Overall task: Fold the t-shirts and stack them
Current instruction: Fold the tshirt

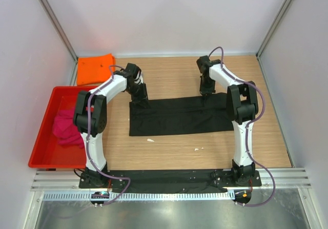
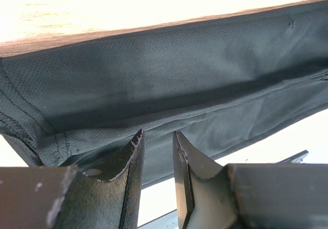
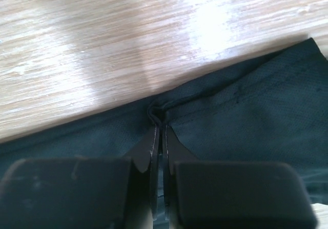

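Observation:
The black t-shirt (image 1: 179, 116) lies on the wooden table folded into a long strip. My left gripper (image 1: 141, 102) is at its far left corner, with its jaws a little apart and the cloth (image 2: 169, 70) just past the fingertips (image 2: 159, 134). My right gripper (image 1: 205, 96) is at the far edge toward the right end, shut (image 3: 159, 126) on a small pinched fold of the black shirt's (image 3: 246, 121) edge. The orange t-shirt (image 1: 95, 69) lies folded at the back left. The magenta-pink t-shirt (image 1: 66, 126) lies crumpled in the red tray (image 1: 56, 163).
The red tray stands along the table's left side. Two small white scraps (image 1: 150, 140) (image 1: 196, 148) lie on the wood in front of the black shirt. White walls close in the table on the left, back and right.

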`<action>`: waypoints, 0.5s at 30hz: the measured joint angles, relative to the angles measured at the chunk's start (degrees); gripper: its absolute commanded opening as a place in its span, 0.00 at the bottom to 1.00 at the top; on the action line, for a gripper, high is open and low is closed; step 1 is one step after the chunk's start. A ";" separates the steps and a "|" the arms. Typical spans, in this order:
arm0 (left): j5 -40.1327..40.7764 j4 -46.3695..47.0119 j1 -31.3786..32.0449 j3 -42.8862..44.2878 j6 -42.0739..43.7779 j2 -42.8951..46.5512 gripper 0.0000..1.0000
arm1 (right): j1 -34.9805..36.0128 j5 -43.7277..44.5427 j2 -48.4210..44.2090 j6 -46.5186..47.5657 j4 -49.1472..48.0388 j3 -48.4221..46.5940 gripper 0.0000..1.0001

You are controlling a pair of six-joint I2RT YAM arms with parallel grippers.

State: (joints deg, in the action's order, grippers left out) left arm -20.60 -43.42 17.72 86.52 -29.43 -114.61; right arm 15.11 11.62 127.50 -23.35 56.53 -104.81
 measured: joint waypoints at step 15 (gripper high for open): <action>0.02 -0.39 0.00 -1.81 0.44 0.00 0.29 | 0.00 -1.25 -21.64 -11.78 -1.62 24.17 0.01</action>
State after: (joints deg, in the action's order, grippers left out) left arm -20.58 -43.81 17.72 84.71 -28.99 -114.61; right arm 15.11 10.37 105.86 -35.14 54.92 -80.64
